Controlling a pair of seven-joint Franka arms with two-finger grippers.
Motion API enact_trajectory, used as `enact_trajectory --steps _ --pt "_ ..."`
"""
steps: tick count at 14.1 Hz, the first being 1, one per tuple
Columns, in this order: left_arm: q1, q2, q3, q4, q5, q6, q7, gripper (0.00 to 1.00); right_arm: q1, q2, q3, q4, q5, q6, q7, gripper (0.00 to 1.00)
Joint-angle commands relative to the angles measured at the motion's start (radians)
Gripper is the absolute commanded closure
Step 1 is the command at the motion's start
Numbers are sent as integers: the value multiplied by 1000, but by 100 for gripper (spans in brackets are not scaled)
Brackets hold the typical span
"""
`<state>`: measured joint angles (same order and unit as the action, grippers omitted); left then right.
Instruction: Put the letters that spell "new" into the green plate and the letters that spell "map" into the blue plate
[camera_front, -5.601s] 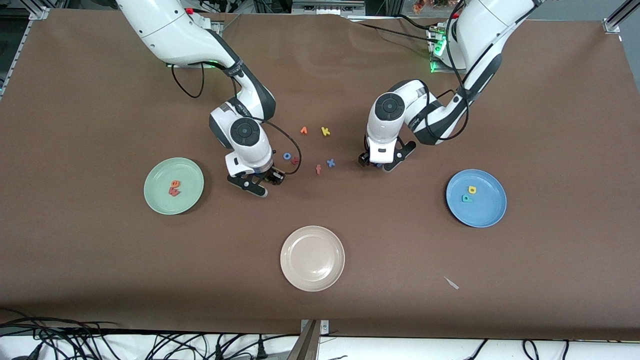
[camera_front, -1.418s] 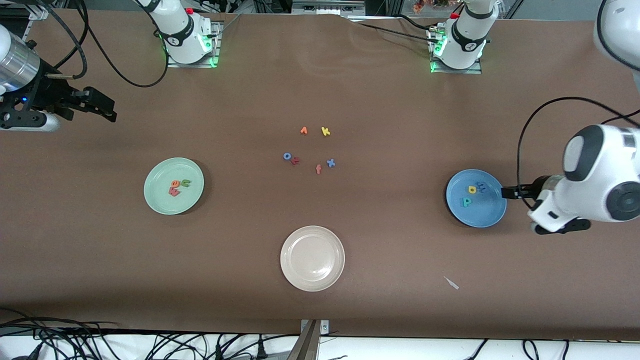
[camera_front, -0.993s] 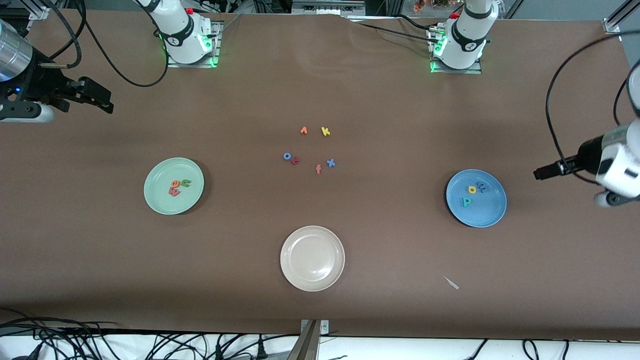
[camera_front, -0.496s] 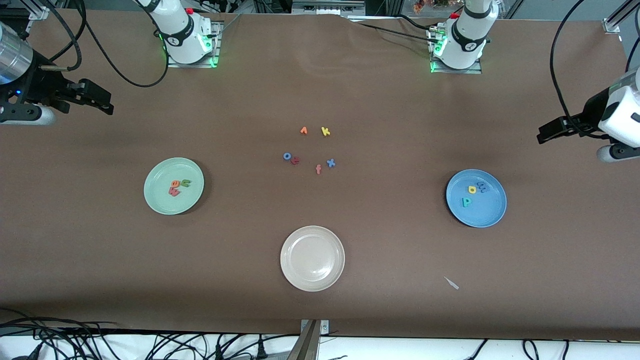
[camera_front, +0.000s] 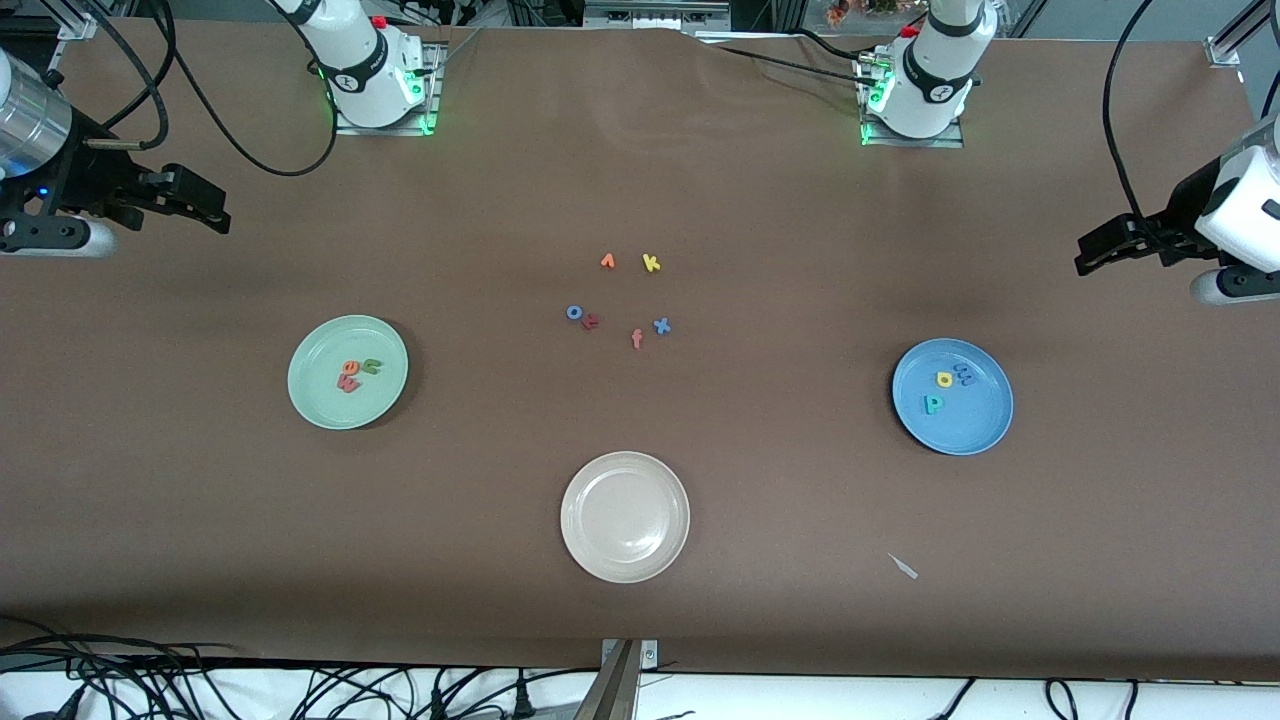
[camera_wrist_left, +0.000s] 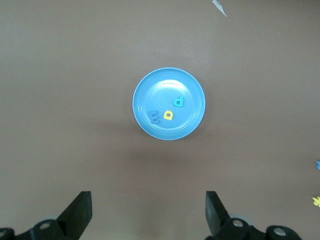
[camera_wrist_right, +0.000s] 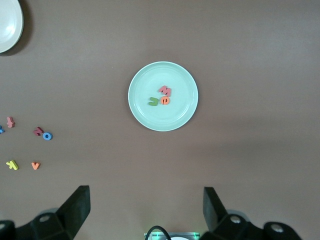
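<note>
The green plate (camera_front: 325, 345) lies toward the right arm's end and holds the orange "e" (camera_front: 350, 367), green "n" (camera_front: 372, 366) and red "w" (camera_front: 347, 383). The blue plate (camera_front: 965, 430) lies toward the left arm's end and holds the yellow "a" (camera_front: 944, 379), blue "m" (camera_front: 964, 374) and teal "p" (camera_front: 932, 404). My left gripper (camera_wrist_left: 148, 210) hangs open and empty high above the table beside the blue plate (camera_wrist_left: 170, 80). My right gripper (camera_wrist_right: 146, 207) hangs open and empty high beside the green plate (camera_wrist_right: 165, 120). Both show at the front view's edges: left gripper (camera_front: 1095, 255), right gripper (camera_front: 200, 205).
A cream-white plate (camera_front: 625, 480) sits nearest the front camera, mid-table. Loose letters lie in the table's middle: an orange v-like one (camera_front: 607, 261), yellow "k" (camera_front: 651, 263), blue "o" (camera_front: 574, 312), salmon "f" (camera_front: 637, 339), blue "x" (camera_front: 661, 325). A pale scrap (camera_front: 904, 566) lies near the front edge.
The "n" and "m" came to lie in their plates and both arms pulled away. Then the left gripper rose from beside the blue plate; the right gripper barely shifted.
</note>
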<state>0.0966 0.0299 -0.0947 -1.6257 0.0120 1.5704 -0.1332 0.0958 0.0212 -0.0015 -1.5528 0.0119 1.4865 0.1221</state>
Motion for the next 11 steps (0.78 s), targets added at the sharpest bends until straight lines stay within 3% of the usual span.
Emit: enact_trajectory --steps 1,11 --pt "-3 -21 15 -20 -30 14 26 0 -4 11 0 33 3 -17 -13 0" --pt "-5 -11 12 -19 -27 14 26 0 -1 13 0 36 2 -17 -10 0"
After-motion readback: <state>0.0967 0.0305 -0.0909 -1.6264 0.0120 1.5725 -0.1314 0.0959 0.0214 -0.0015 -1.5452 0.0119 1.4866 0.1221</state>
